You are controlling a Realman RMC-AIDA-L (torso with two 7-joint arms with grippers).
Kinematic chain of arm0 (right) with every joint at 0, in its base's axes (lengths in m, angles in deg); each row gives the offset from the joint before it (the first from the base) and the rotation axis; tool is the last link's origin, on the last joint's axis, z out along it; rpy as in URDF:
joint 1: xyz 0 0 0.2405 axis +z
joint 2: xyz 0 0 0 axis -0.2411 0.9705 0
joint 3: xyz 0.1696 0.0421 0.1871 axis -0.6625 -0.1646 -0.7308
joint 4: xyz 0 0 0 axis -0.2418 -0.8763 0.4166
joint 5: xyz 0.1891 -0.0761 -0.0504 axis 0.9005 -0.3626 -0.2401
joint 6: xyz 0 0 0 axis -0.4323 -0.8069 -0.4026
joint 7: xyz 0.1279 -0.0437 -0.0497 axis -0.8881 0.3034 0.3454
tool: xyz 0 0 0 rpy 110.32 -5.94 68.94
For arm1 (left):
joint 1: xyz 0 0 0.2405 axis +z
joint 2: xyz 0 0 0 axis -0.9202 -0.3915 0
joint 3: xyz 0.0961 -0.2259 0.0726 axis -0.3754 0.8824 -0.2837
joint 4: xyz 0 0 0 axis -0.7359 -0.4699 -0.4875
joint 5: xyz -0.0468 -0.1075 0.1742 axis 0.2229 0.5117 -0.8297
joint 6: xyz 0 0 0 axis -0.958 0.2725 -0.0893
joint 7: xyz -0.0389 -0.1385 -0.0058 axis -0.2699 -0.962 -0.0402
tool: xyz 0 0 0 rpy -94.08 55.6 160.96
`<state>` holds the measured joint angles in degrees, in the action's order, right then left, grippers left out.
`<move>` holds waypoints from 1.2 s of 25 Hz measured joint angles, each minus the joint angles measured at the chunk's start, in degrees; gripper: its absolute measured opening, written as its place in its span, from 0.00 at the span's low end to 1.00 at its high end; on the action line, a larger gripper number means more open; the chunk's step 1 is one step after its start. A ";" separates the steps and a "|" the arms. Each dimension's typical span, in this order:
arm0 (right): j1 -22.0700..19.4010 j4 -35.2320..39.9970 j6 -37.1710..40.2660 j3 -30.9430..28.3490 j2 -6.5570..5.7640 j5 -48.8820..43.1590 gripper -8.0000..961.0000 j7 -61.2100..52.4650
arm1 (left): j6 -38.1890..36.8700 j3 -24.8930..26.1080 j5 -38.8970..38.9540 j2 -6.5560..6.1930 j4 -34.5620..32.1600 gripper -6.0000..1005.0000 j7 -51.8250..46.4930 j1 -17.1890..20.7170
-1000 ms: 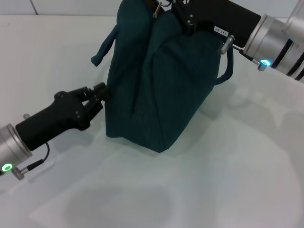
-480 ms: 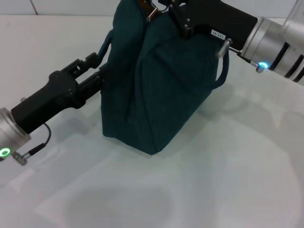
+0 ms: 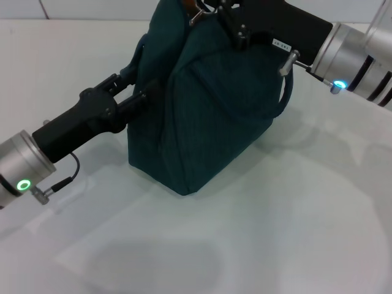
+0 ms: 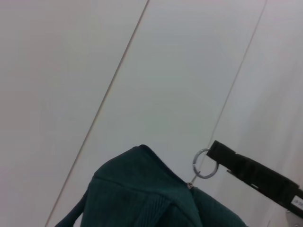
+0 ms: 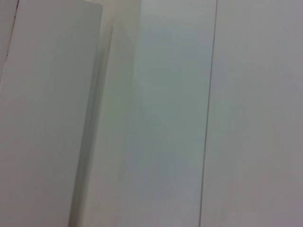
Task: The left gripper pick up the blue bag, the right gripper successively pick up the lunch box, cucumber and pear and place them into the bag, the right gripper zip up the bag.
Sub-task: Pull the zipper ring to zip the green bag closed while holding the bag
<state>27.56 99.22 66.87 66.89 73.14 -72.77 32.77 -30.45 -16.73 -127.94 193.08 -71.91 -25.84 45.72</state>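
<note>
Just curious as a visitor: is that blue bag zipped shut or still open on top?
Looks shut, though not fully certain. The blue bag peaks in a closed ridge, with its ring pull at the end by the right gripper.

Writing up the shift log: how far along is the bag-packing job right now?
Late stage. No lunch box, cucumber or pear shows on the table, so they are presumably packed, though the bag's inside is hidden. In hand: the left gripper is open at the blue bag's side, while the right gripper is at the ring zipper pull on top. Left: finishing the zip.
</note>
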 joint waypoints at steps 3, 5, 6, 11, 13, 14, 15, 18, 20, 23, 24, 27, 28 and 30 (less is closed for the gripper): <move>-0.16 -0.02 0.86 0.00 0.00 0.00 0.02 0.04 | 1.53 0.01 0.04 0.04 0.81 0.72 -0.15 -0.97; -0.19 -0.03 1.09 0.00 0.00 0.00 0.02 0.08 | 2.18 0.04 0.19 0.06 1.25 0.71 -0.33 -1.41; -0.19 -0.06 1.11 0.01 0.00 0.00 0.02 0.09 | 2.38 0.11 0.25 0.06 1.33 0.71 -0.50 -1.59; -0.21 -0.54 1.39 0.09 0.00 -0.04 0.02 0.10 | 2.61 0.41 0.89 0.06 1.34 0.71 -0.88 -1.77; -0.21 -0.59 1.46 0.09 0.00 -0.06 0.02 0.10 | 2.61 0.43 1.52 0.06 1.34 0.69 -0.88 -1.67; -0.21 -0.60 1.46 0.09 0.00 -0.06 0.02 0.10 | 2.61 0.43 1.94 0.06 1.34 0.68 -0.88 -1.54; -0.21 -0.61 1.46 0.09 0.00 -0.07 0.02 0.10 | 2.61 0.45 2.24 0.04 1.34 0.66 -0.88 -1.43; -0.21 -0.62 1.46 0.10 0.00 -0.09 0.02 0.10 | 2.67 0.50 2.62 0.01 1.34 0.62 -0.86 -1.34; -0.19 -0.62 1.46 0.20 0.00 -0.09 0.02 0.10 | 3.00 0.52 2.65 0.01 1.34 0.61 -0.83 -1.39; -0.14 -0.62 1.46 0.44 0.00 -0.09 0.02 0.11 | 3.85 0.49 2.68 0.06 1.40 0.59 -0.80 -1.58; -0.12 -0.62 1.46 0.51 0.00 -0.09 0.02 0.10 | 3.97 0.45 2.68 0.08 1.43 0.59 -0.78 -1.63; -0.06 -0.62 1.46 0.62 0.00 -0.09 0.02 0.11 | 4.04 0.25 2.54 0.08 1.43 0.56 -0.54 -1.83; -0.05 -0.62 1.45 0.63 0.00 -0.09 0.02 0.13 | 4.18 0.21 2.50 0.08 1.45 0.55 -0.50 -1.86; -0.03 -0.62 1.45 0.63 0.00 -0.09 0.02 0.17 | 4.53 0.17 2.42 0.08 1.50 0.53 -0.34 -1.90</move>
<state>27.52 98.60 68.31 67.52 73.14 -72.86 32.94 -25.92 -16.56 -125.52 193.15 -70.41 -26.18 43.82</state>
